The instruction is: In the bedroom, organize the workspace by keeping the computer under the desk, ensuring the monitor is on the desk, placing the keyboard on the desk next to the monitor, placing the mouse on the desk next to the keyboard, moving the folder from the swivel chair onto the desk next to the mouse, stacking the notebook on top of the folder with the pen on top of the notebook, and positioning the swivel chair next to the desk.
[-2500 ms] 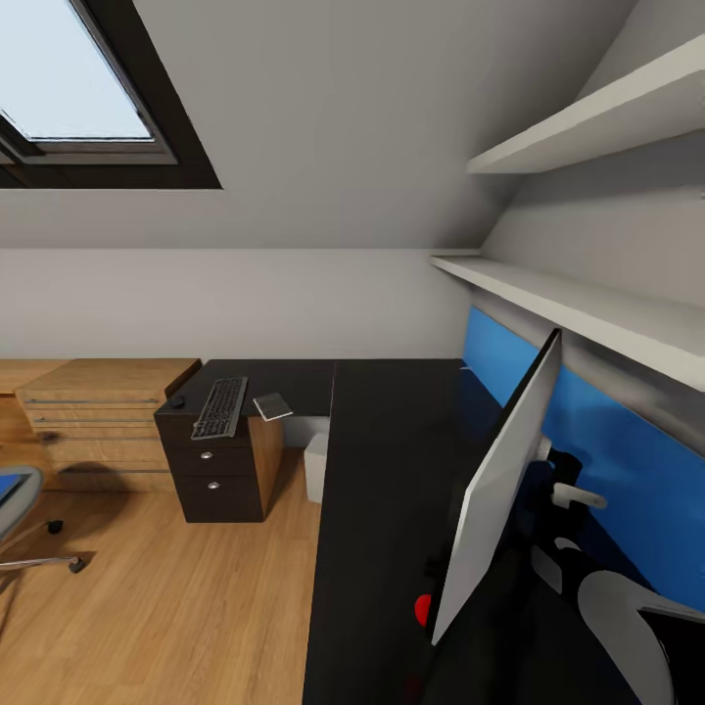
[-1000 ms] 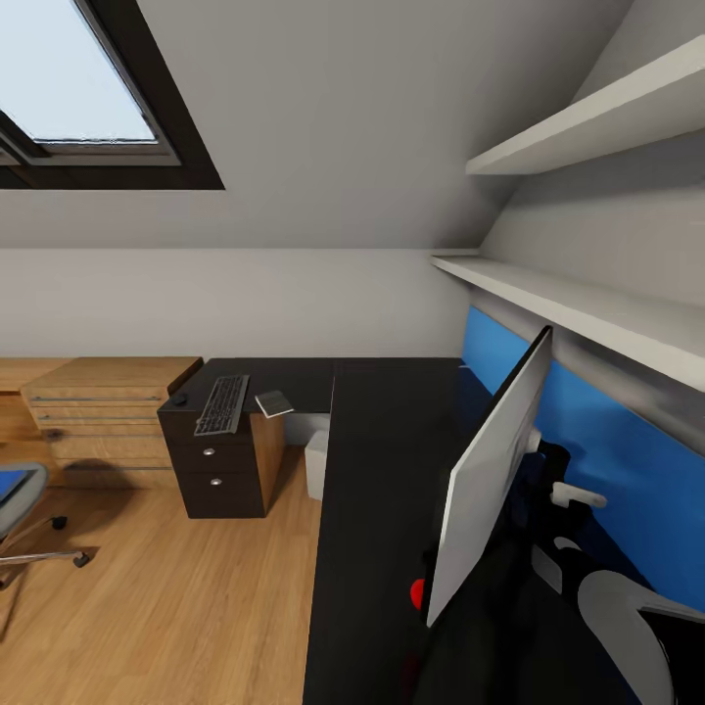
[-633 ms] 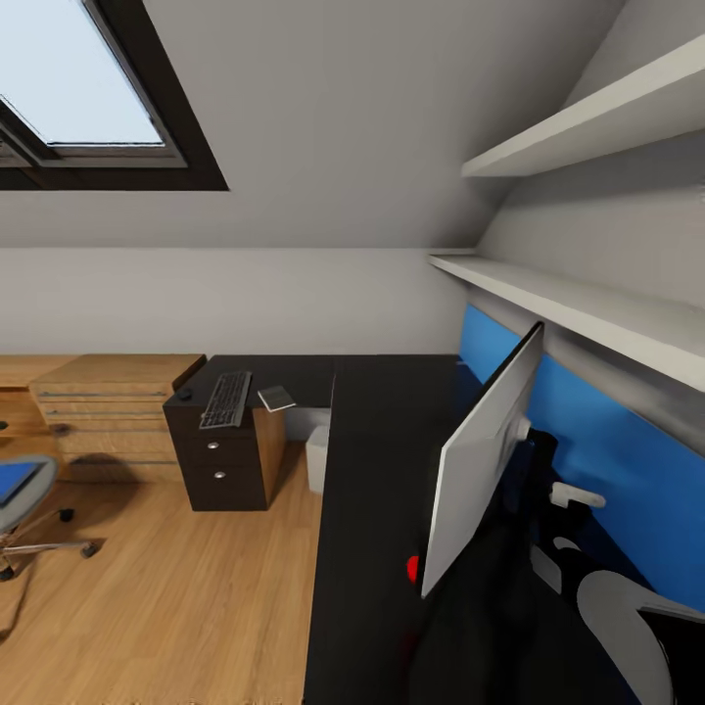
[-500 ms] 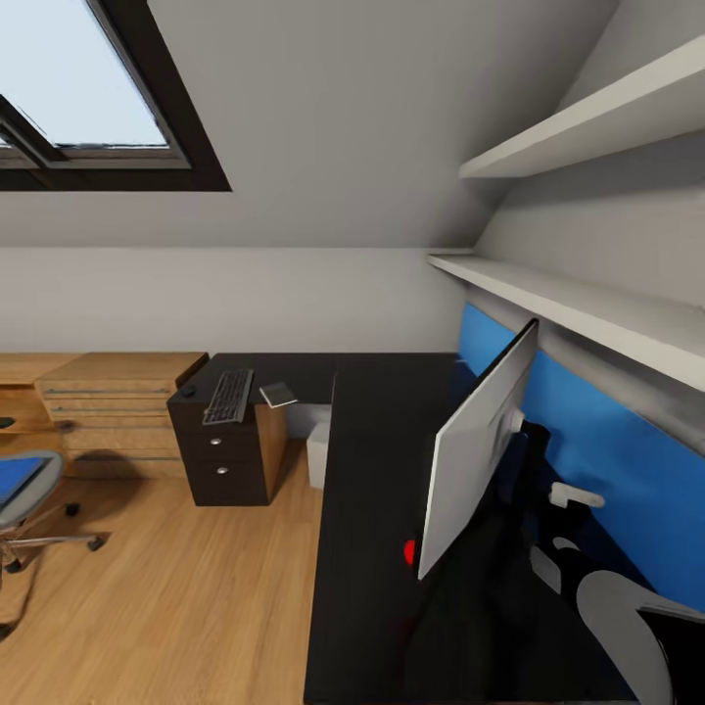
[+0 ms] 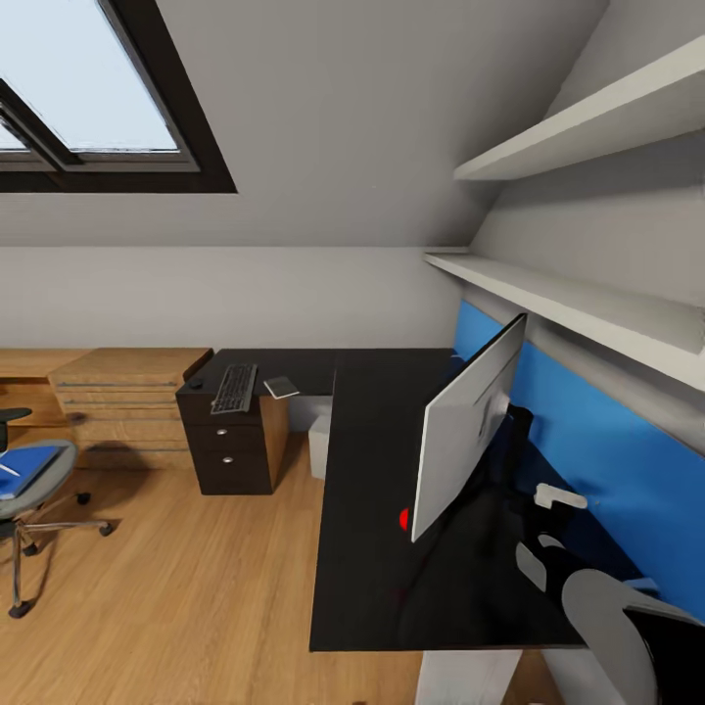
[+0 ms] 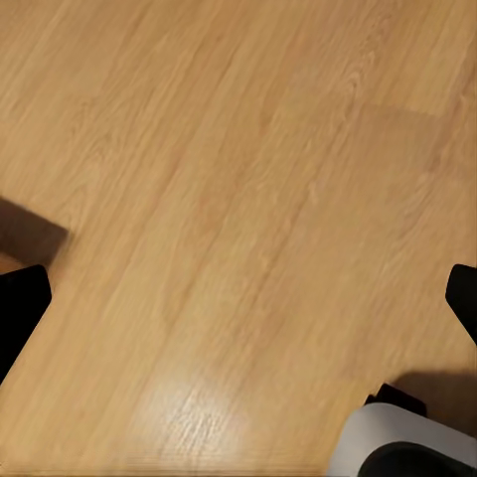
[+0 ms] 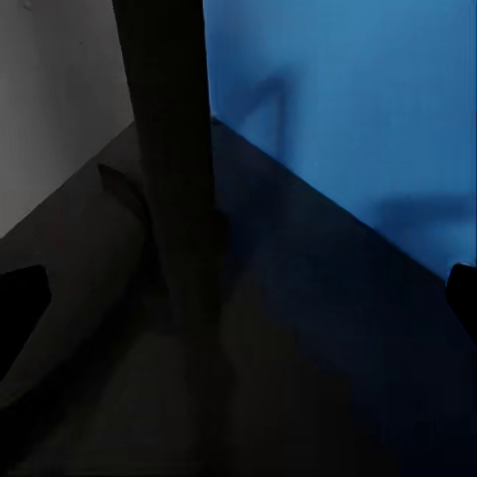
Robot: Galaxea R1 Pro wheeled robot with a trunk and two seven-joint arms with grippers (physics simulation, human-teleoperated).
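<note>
With the monitor (image 5: pixel 460 431) upright on the bench (image 5: pixel 372 470) at 3 o'clock and both end effectors spread and empty, the step looks like fetching the blue folder (image 5: pixel 24 468) from the swivel chair (image 5: pixel 34 490) at 9 o'clock, which calls for driving there.

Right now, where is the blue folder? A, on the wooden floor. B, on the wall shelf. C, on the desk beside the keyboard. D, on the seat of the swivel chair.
D: the blue folder lies on the seat of the swivel chair, away from the desk.
</note>
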